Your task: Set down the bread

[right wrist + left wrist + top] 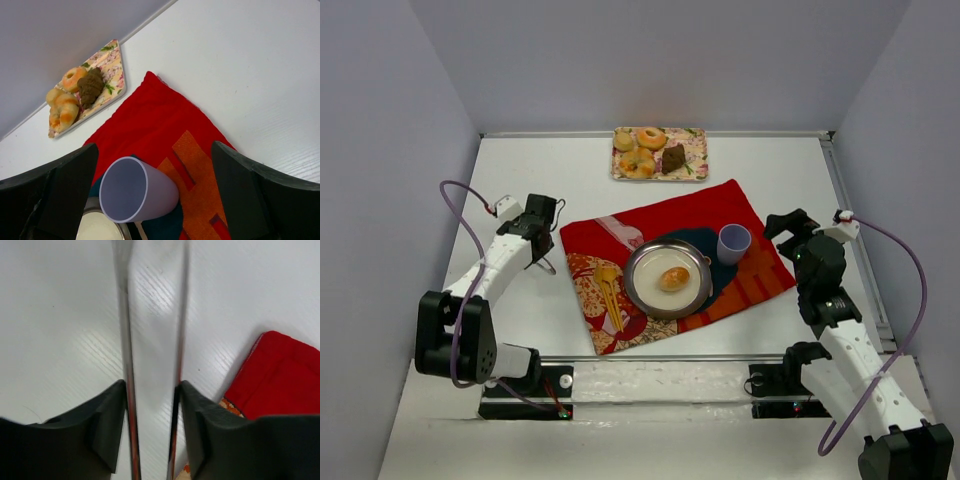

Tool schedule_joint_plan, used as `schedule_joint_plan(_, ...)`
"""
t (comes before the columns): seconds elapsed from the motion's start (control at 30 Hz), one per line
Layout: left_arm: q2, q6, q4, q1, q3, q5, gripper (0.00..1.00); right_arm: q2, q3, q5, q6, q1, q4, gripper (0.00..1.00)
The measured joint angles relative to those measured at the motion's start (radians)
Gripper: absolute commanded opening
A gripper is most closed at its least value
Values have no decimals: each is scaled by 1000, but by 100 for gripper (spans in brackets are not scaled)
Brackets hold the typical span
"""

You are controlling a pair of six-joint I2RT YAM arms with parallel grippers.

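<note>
We see the bread (673,278) on the plate (631,286), long axis roughly left-right, to the right of our left pincer (151,384), which pinches metal tongs (129,340). The right pincer (154,146) is spread and empty, about equally near.

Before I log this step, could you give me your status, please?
Left hand gripping metal tongs; right hand open. Bread roll on metal plate. Nothing blocking it.

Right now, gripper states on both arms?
Left gripper: half open around what look like thin metal tongs.
Right gripper: open, holding nothing.
</note>
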Motion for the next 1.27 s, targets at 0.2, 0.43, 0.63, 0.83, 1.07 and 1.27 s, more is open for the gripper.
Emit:
schedule_joint_plan(0.2, 8, -3, 19, 16, -37, 16, 97, 4, 0, 0, -3, 0, 0, 100)
schedule_joint_plan(0.43, 2, -37, 0, 25, -51, 13, 99, 4, 0, 0, -3, 0, 0, 100)
schedule_joint_plan(0.63, -112, -46, -37, 22, -48, 43, 99, -6, 0, -1, -6, 0, 0, 100)
schedule_joint_plan(0.83, -459, -13, 16, -67, -14, 78, 99, -10, 1, 12, -5, 0, -13, 100)
schedule_joint_plan(1.07, -837, 52, 214, -86, -62, 132, 99, -13, 48, 21, 2, 0, -106, 100)
schedule_joint_plan(1.27, -796, 64, 213, -86, -134, 146, 99, -93, 62, 7, 2, 0, -144, 100)
